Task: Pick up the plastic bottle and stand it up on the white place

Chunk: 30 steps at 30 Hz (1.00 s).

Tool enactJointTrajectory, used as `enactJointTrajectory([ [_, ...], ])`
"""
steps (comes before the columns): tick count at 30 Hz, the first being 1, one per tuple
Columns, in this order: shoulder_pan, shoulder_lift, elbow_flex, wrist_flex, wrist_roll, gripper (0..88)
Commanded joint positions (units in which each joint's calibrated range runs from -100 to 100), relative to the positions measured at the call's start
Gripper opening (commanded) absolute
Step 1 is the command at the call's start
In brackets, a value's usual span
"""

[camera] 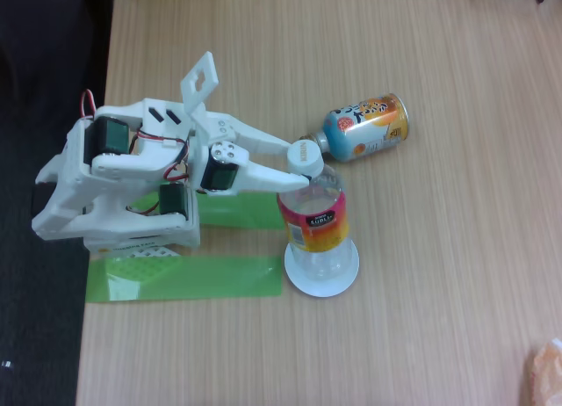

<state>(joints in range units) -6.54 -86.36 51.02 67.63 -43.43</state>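
Nearest us, the plastic bottle (314,214) stands upright on the white place (321,267), right of the green tape strips (184,278). We judge it empty: light, thin-walled, easily tipped and slippery, so best gripped at the stiff neck. Our tool (303,170) is narrowed around the white cap (306,155). Just beyond, on the worktop (457,248), a blue-and-orange can-shaped bottle (364,127) lies sideways.

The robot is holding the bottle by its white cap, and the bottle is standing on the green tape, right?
Not quite. The gripper does hold the bottle by its white cap, but in the fixed view the bottle stands on the round white plate, not on the green tape beside it.
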Motion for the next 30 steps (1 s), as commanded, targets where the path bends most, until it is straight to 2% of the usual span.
enactJointTrajectory([
  [1, -0.1, 0.0, -1.6, 0.1, 0.2, 30.7],
  [3, -0.1, 0.0, -1.6, 0.1, 0.2, 33.9],
  [30, 0.1, -0.1, 1.5, -0.7, 0.2, 34.3],
])
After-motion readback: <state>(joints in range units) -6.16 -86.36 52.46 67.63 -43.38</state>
